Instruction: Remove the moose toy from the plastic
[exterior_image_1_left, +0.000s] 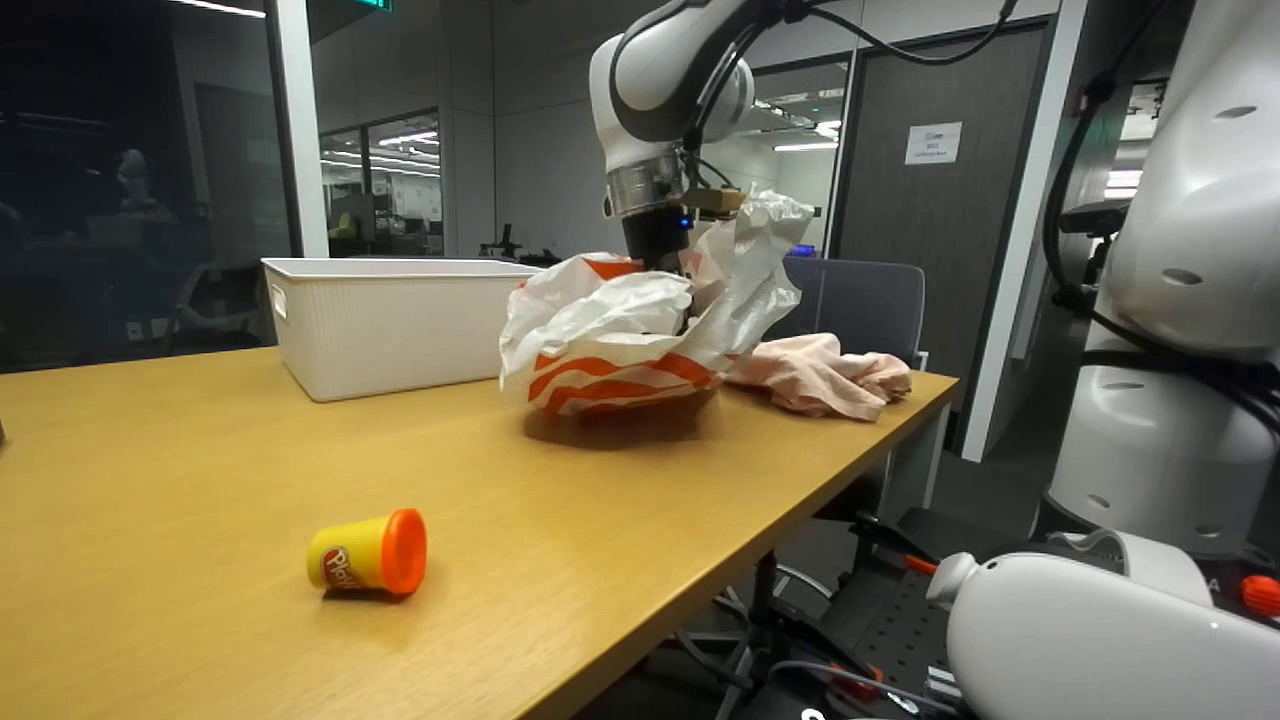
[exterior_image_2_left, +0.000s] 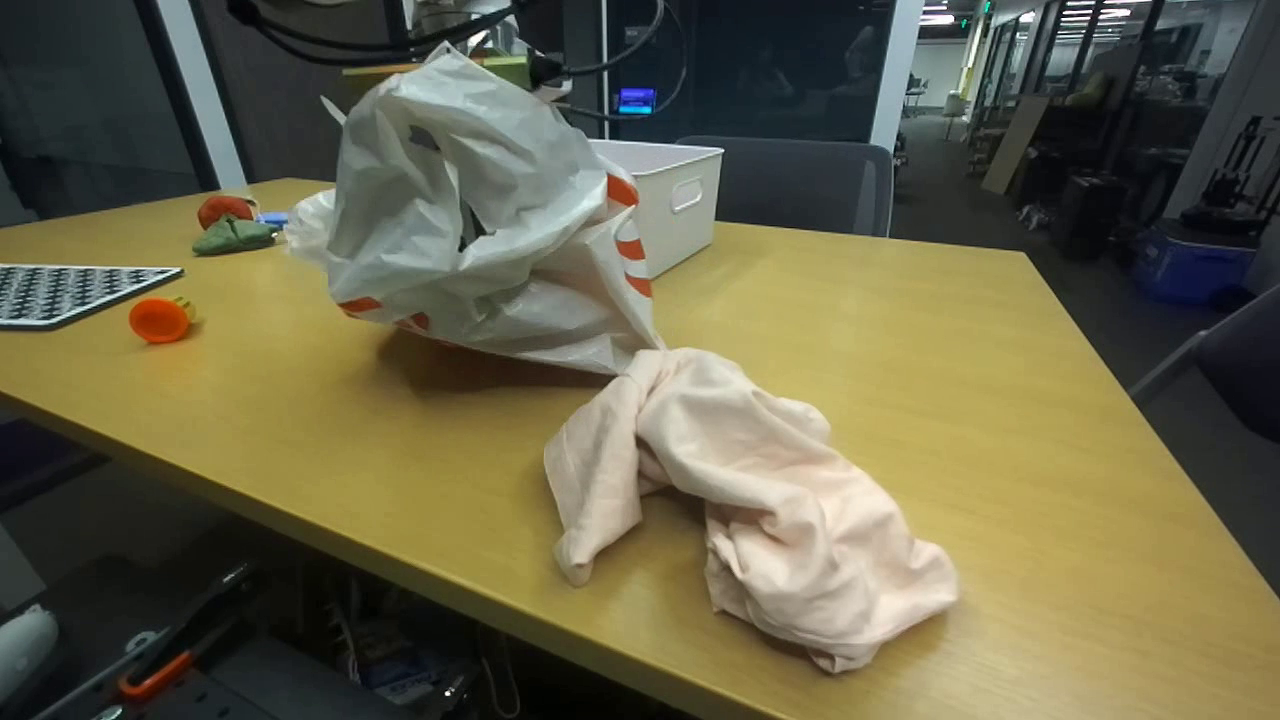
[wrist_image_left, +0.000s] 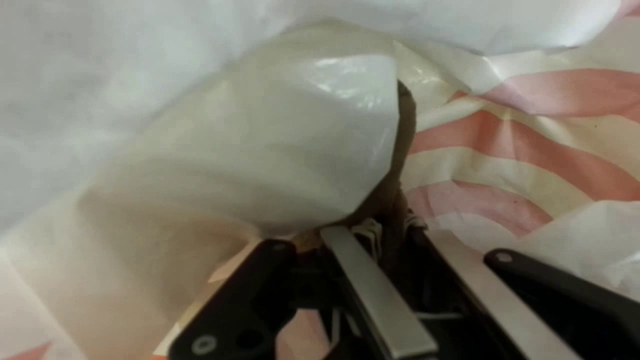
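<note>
The plastic bag is white with orange stripes (exterior_image_1_left: 600, 320) and shows in both exterior views (exterior_image_2_left: 530, 260). It looks tilted and partly lifted, with a shadow on the table beneath it. In the wrist view the bag's crumpled walls (wrist_image_left: 300, 140) surround my gripper (wrist_image_left: 387, 239). The moose toy (wrist_image_left: 396, 200) shows only as a brown strip with striped fabric between the fingertips; a fold of the bag covers much of it. The fingers are closed against its two sides. In both exterior views the fingers and toy are mostly hidden by the bag.
A white bin (exterior_image_1_left: 400, 335) stands beside the bag. A pink cloth (exterior_image_2_left: 780, 500) lies by the bag near the table's edge. A yellow Play-Doh tub (exterior_image_1_left: 360, 553) lies on its side. A gridded panel (exterior_image_2_left: 80, 292) and a green item (exterior_image_2_left: 235, 235) also lie on the table.
</note>
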